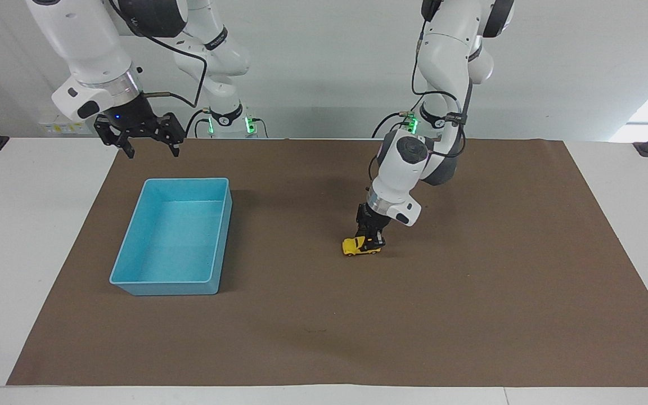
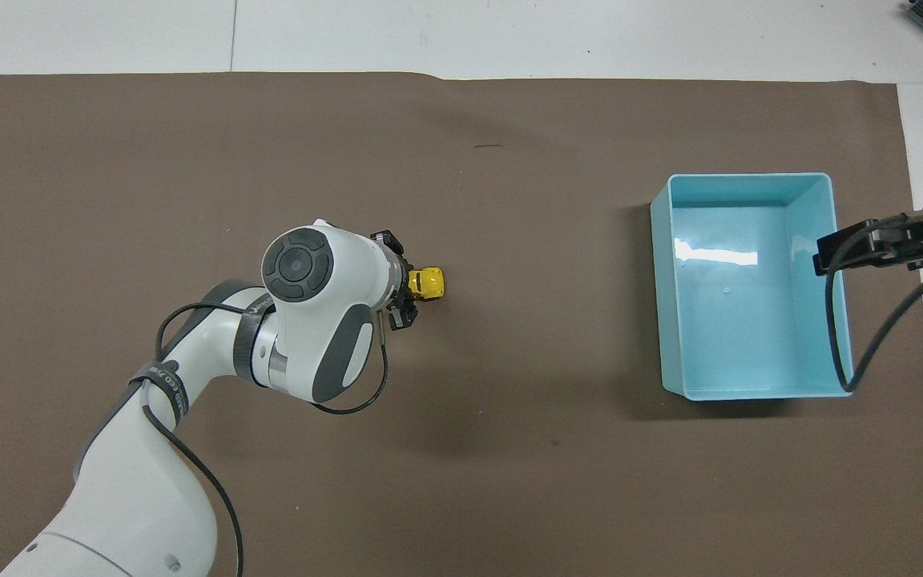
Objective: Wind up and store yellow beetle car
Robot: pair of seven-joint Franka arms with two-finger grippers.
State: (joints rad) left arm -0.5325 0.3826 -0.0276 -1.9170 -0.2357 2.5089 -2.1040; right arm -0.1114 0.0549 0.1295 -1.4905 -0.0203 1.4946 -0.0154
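The yellow beetle car (image 1: 356, 246) (image 2: 428, 282) sits on the brown mat near the middle of the table, slightly tilted. My left gripper (image 1: 371, 241) (image 2: 407, 288) reaches down onto the car's end toward the left arm's side and is shut on it; its wrist hides much of the car in the overhead view. My right gripper (image 1: 148, 145) hangs open in the air by the bin's outer long side, holding nothing. In the overhead view only part of the right gripper (image 2: 870, 247) shows.
A light blue bin (image 1: 133, 278) (image 2: 750, 392) stands on the mat toward the right arm's end, nothing in it. The brown mat (image 1: 470, 315) covers most of the white table. A small dark mark (image 2: 489, 147) lies on the mat farther from the robots.
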